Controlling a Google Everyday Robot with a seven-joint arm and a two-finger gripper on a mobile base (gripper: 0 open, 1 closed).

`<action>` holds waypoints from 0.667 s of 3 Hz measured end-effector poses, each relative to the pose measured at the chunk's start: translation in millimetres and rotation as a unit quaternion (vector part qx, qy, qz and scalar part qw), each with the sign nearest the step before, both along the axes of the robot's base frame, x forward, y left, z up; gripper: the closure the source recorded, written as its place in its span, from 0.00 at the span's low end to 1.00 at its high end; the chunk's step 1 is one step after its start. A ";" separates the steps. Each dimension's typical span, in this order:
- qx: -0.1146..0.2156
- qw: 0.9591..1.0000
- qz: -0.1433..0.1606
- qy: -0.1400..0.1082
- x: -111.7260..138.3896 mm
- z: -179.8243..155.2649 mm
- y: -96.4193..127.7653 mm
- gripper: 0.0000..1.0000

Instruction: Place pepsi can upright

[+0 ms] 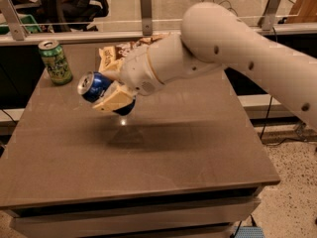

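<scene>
The pepsi can [94, 86] is blue with a silver top. It is held tilted on its side above the brown table [148, 152], its top pointing left. My gripper [113, 99] is shut on the can, with one tan finger [115, 101] across its lower side. The white arm reaches in from the upper right. The can's shadow lies on the table just below it.
A green can with yellow markings [55, 62] stands upright at the table's back left. A brown and white snack bag [116, 53] lies at the back, partly behind the arm. A railing with posts runs behind the table.
</scene>
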State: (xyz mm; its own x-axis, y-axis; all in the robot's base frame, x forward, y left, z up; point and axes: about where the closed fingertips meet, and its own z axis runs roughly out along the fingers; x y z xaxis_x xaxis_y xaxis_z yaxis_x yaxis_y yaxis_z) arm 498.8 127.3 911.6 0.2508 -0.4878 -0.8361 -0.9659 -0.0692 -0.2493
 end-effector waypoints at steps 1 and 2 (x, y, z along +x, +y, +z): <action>0.087 0.995 -0.038 0.027 -1.6 0.8 -6.4 1.00; 0.143 0.985 -0.094 0.038 4.8 3.3 -28.5 1.00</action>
State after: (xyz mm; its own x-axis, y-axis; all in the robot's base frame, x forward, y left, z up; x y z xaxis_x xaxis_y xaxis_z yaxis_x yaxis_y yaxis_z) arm 503.6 98.9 914.9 0.1104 -0.2623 -0.9586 -0.9717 0.1743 -0.1596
